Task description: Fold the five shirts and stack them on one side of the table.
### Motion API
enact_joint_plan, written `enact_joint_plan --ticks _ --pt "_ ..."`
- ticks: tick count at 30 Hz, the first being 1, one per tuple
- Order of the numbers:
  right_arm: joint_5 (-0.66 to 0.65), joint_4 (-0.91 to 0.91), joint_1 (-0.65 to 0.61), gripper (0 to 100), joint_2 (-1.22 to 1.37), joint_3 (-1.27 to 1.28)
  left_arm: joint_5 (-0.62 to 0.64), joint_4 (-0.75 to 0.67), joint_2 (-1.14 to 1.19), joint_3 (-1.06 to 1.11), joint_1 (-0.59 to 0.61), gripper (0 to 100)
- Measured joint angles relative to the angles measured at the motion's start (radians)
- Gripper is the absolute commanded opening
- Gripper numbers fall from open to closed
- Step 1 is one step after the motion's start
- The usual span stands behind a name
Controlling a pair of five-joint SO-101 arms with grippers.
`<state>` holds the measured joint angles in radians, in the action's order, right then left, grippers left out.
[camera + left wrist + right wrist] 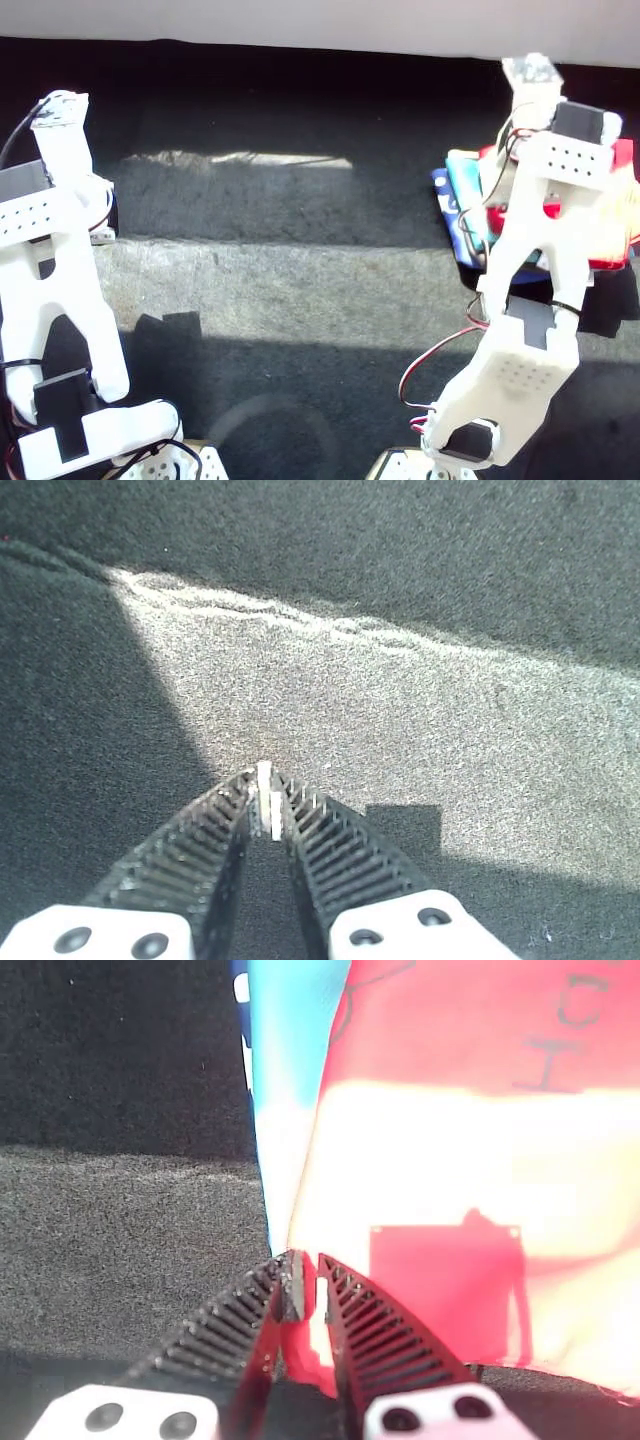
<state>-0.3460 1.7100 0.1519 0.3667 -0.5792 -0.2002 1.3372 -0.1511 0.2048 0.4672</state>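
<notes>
A stack of folded shirts lies at the table's right side, a red shirt (608, 262) (450, 1020) on top and a blue shirt (455, 205) (285, 1050) showing at its left edge. My right gripper (531, 72) (307, 1287) is over the stack. Its fingers are shut, with the tips at the red shirt's edge by the blue one; I cannot tell whether cloth is pinched. My left gripper (60, 108) (265, 800) is at the far left, shut on nothing, above bare dark table cloth (420, 720).
The dark cloth (300, 280) covers the whole table, with a sunlit band across its middle. A white wall edge (300, 20) runs along the back. Both arm bases stand at the near edge.
</notes>
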Motion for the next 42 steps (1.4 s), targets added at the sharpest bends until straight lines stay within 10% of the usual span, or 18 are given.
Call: enact_joint_plan --ticks 23,42 --pt "-0.103 -0.098 0.026 5.4 -0.267 0.138 0.0 -0.043 0.0 0.0 0.0 1" --pt "0.164 -0.477 -0.061 17.3 0.08 0.075 0.0 -0.043 0.0 0.002 0.0 1"
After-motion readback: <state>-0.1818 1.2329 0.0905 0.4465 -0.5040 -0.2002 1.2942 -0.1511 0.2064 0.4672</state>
